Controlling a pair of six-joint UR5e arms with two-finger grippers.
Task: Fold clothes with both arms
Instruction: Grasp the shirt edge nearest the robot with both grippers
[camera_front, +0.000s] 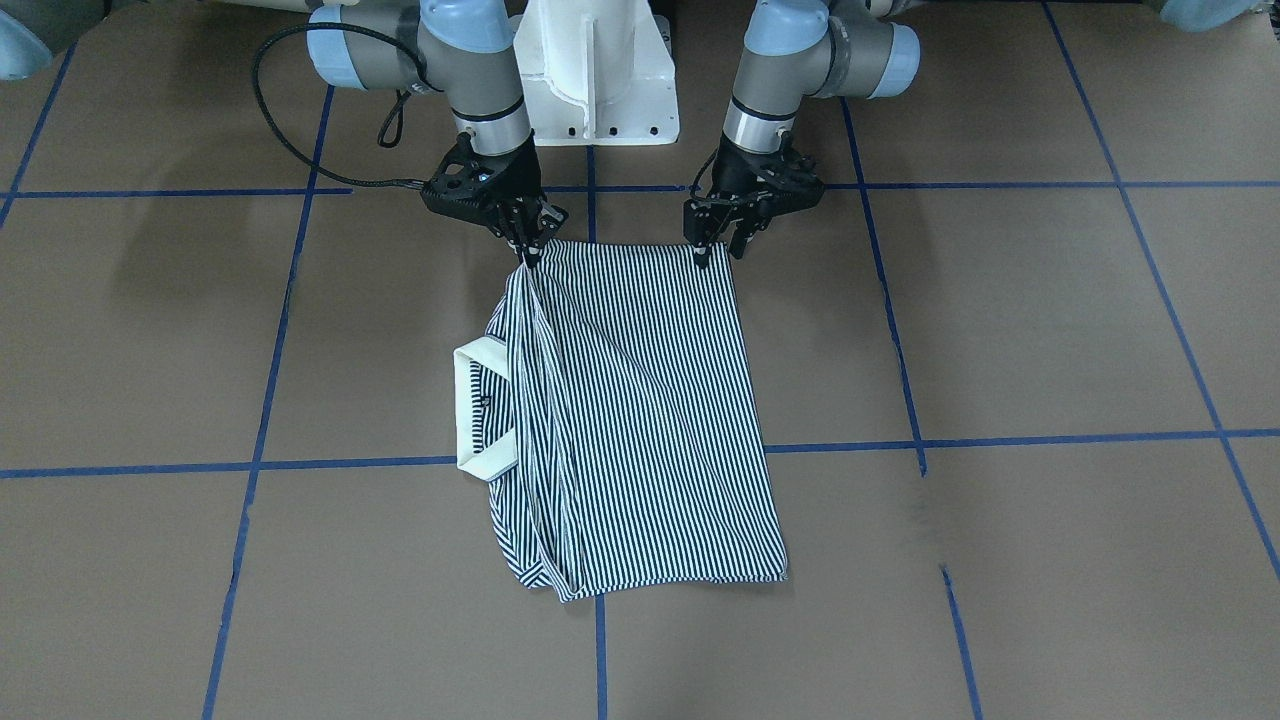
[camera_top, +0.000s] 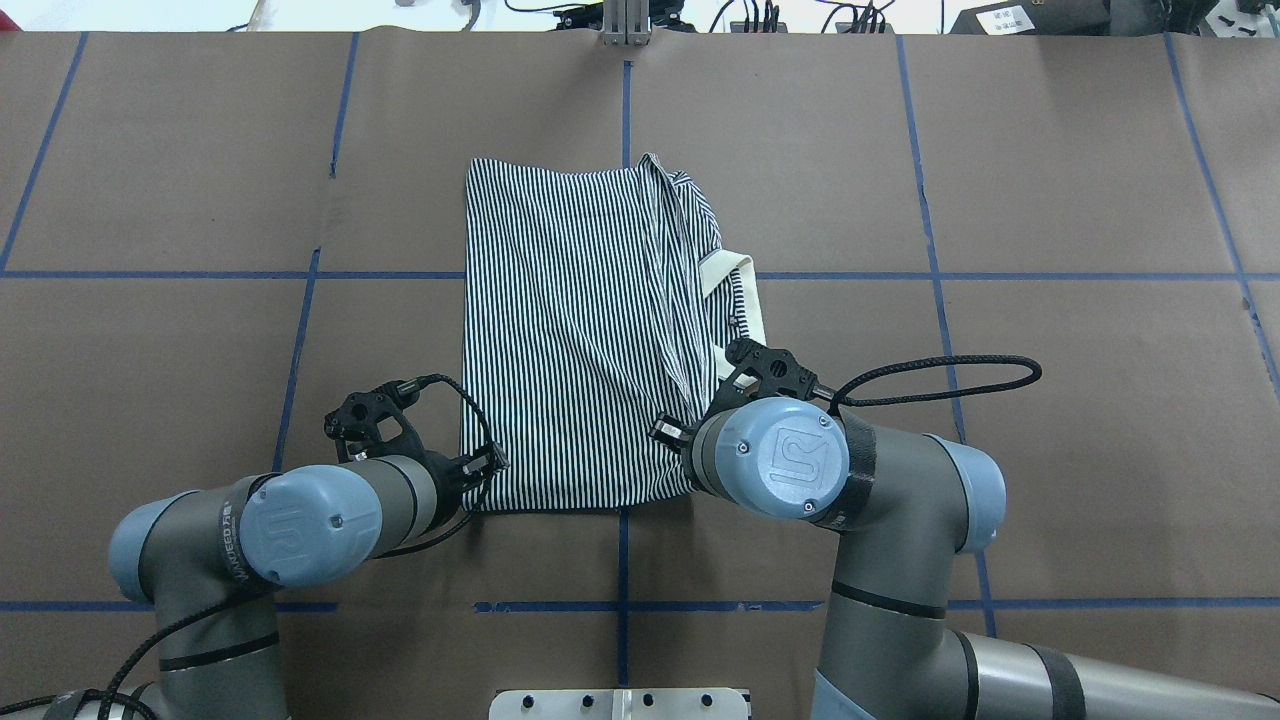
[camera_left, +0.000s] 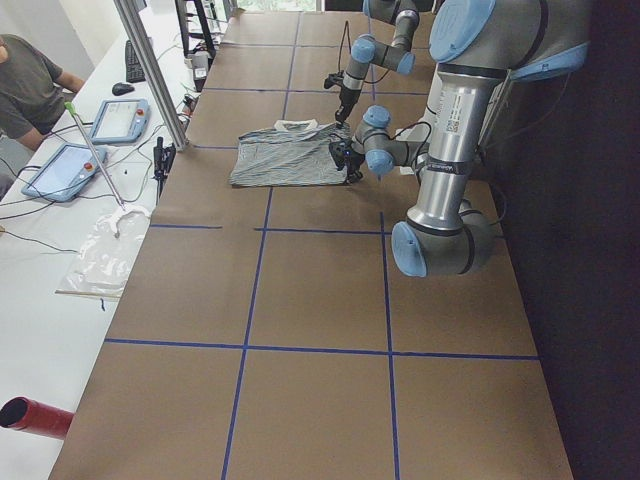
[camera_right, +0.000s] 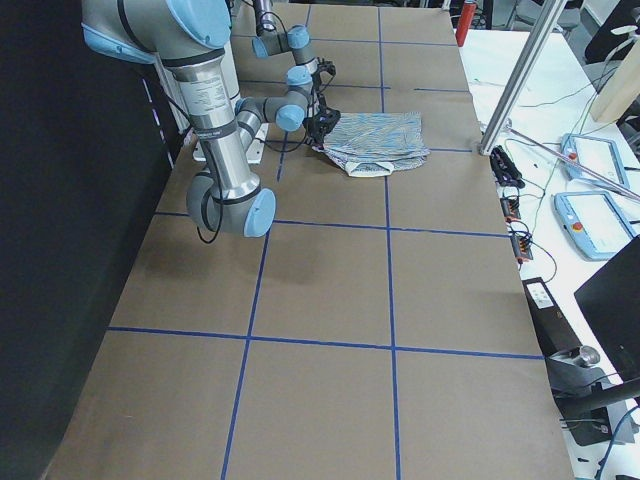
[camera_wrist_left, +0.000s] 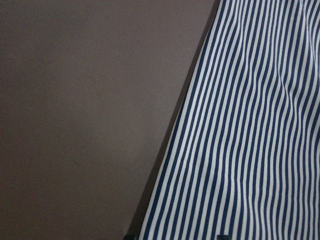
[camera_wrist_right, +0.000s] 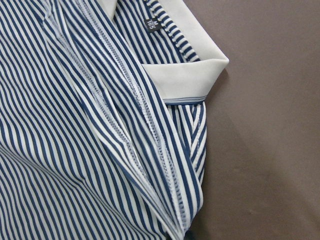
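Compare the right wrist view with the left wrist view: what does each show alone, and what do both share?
Only the right wrist view shows the cream collar, a size label and a bunched, stitched fold. Only the left wrist view shows a flat, straight edge. Both show the striped shirt lying on the brown table.

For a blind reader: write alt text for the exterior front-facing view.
A striped polo shirt, folded, cream collar at the view's left, lies on a brown table. The right gripper pinches one robot-side corner; the left gripper stands open at the other.
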